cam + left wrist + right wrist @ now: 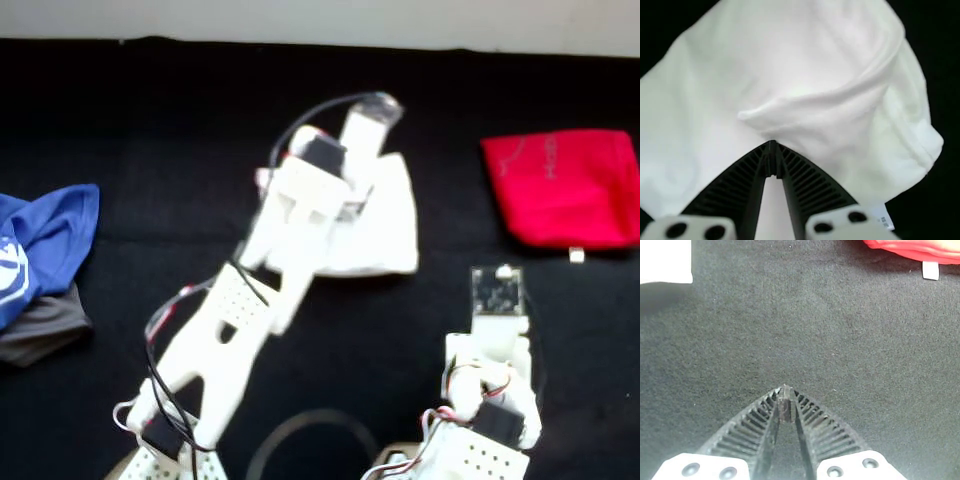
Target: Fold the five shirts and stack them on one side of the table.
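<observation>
Left gripper (771,152): jaws closed, tips meeting on a raised ridge of the white shirt (790,65); this reads as a pinch on a thin fold of cloth. The white shirt lies mid-table, partly folded, with uneven edges and one hemmed corner loose at the side. Right gripper (785,401): jaws closed on nothing, over bare black table (715,340), between the white shirt and the red shirt (562,185). The red shirt lies folded flat at the far right side. The blue shirt (45,245) is crumpled at the left edge, on top of a grey shirt (40,332); both are unfolded. Risks, as judged: the pinch looks shallow, with only a small ridge between the tips, so the cloth may slip out on a lift or drag. If the pinch takes just the top layer, a pull could peel the fold open rather than move the whole bundle. A drag across the table may bunch the lower layers, with the loose corner trailing. A carry toward the red shirt takes the left arm past the right gripper, and a brush there could snag the cloth. A sloppy drop on the red shirt could shove it askew and spoil the stack.
</observation>
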`<state>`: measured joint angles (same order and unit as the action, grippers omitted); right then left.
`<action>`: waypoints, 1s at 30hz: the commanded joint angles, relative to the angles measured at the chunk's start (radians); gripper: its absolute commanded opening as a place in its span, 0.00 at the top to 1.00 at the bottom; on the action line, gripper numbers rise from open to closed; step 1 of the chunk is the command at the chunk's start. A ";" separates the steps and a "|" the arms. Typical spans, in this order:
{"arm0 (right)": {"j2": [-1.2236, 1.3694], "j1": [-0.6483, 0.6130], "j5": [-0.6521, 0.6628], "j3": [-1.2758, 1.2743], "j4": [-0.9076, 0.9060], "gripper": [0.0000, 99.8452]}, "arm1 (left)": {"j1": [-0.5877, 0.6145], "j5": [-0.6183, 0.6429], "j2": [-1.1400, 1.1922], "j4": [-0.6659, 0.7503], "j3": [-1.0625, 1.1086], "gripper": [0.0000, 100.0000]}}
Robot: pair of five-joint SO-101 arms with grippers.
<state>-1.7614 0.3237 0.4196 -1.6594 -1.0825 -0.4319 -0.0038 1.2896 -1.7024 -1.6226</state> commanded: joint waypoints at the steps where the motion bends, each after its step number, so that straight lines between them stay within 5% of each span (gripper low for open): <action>1: 0.010 0.012 0.003 -0.143 0.016 0.99 | -0.073 0.011 -0.018 0.003 -0.036 0.99; 15: 0.010 0.012 0.003 -0.143 0.016 0.99 | -0.094 0.012 -0.317 -0.058 -0.041 0.99; 30: 0.010 0.012 0.003 -0.143 0.016 0.99 | -0.110 0.012 -0.039 -0.052 -0.042 0.99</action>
<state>-1.7614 0.3237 0.4196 -1.6594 -1.0825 -0.5117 -0.0038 1.2727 -1.7530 -1.6287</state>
